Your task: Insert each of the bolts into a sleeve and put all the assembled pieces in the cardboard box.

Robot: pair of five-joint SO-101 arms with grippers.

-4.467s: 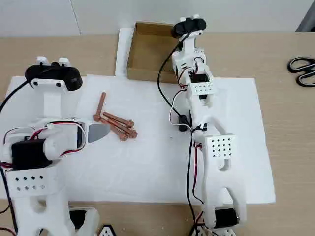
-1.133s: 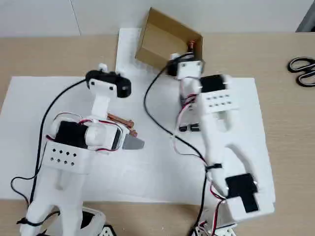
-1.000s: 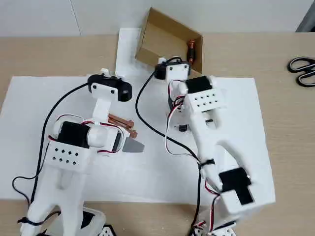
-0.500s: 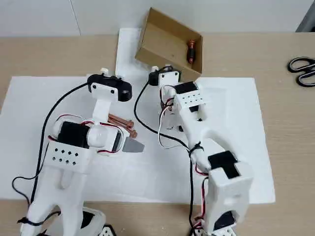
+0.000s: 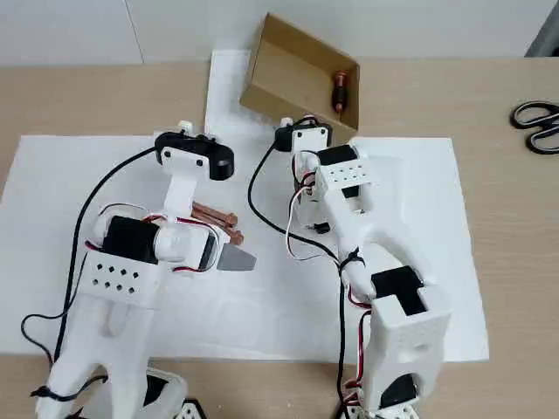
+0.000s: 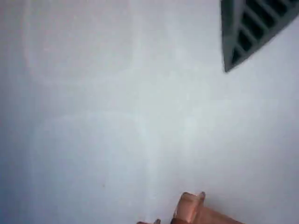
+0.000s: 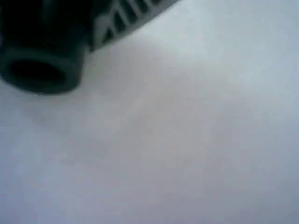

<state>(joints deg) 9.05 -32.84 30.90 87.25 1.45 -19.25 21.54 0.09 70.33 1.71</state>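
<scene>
white sheet (image 5: 262,297) covers most of the wooden table (image 5: 105,96). cardboard box (image 5: 293,70) sits far centre, turned askew to the sheet's edge. inside, at its right end, lies one assembled piece (image 5: 340,90): copper bolt in a dark sleeve.

loose bolts (image 5: 212,212) lie in a small bunch left of centre on the sheet, partly hidden under the left arm. left gripper (image 5: 234,257) hangs low over the sheet just near-right of the bunch. from the left wrist cam a grey ribbed bit of the gripper (image 6: 252,28) shows over bare sheet, w/ one bolt head (image 6: 190,207) at the frame edge, apart from it. released or clenched: can't tell.

right arm stretches from the near edge toward the box, wrist just near of it over the sheet. right wrist cam: grey ribbed part of the right gripper (image 7: 131,16) close above the sheet, a black sleeve (image 7: 39,70) right beside it, open end toward the cam. touching or gripped: can't tell; grip state can't tell either.

scissors (image 5: 534,122) lie far right on the bare table, well apart from the rest.
</scene>
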